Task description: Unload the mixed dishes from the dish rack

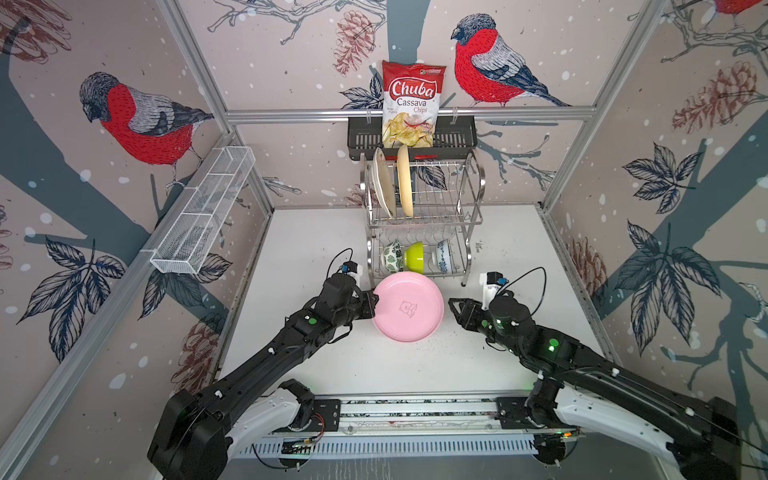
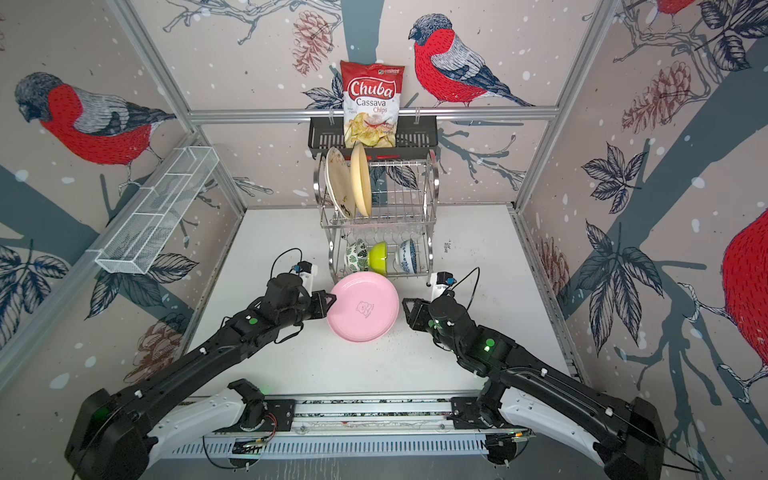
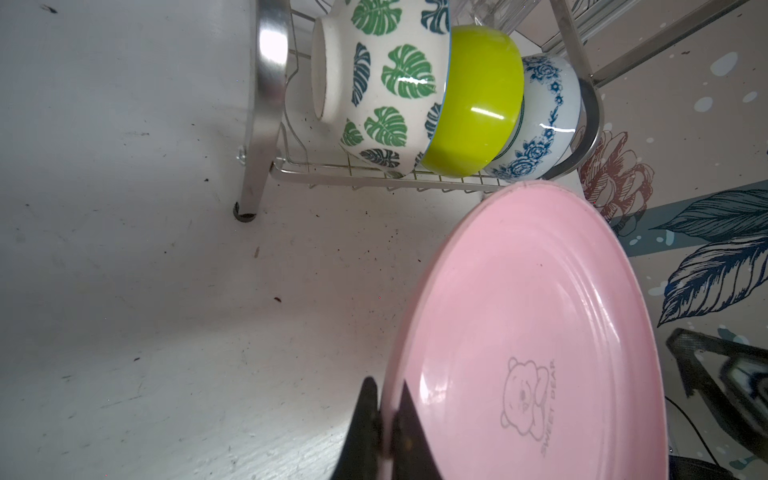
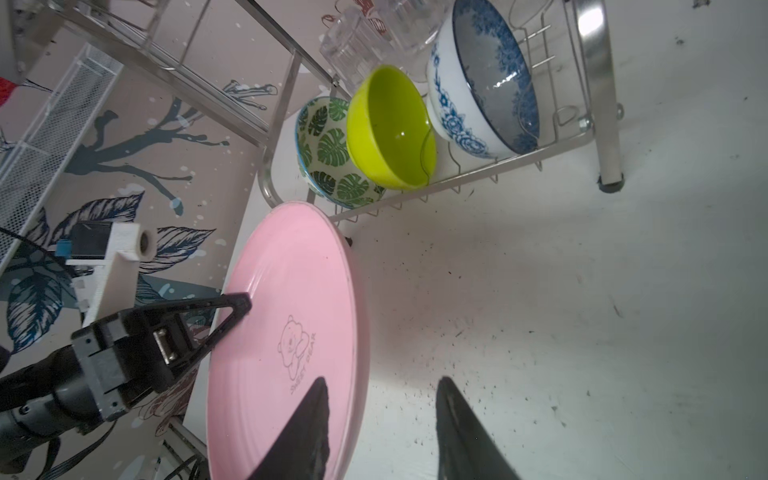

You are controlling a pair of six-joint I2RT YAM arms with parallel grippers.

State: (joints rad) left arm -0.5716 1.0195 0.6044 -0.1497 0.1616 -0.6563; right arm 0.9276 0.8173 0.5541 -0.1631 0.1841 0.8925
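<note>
The pink plate hangs tilted just above the white table, in front of the dish rack. My left gripper is shut on its left rim. My right gripper is open at the plate's right rim, both fingers still just short of it. On the rack's top tier stand a cream floral plate and a pale yellow plate. The lower tier holds a green-leaf bowl, a lime green bowl and a blue-patterned bowl, with clear tumblers behind them.
A chips bag stands in a black slotted basket on the back rail above the rack. A long white mesh tray hangs on the left wall. The rack's legs stand close behind the plate.
</note>
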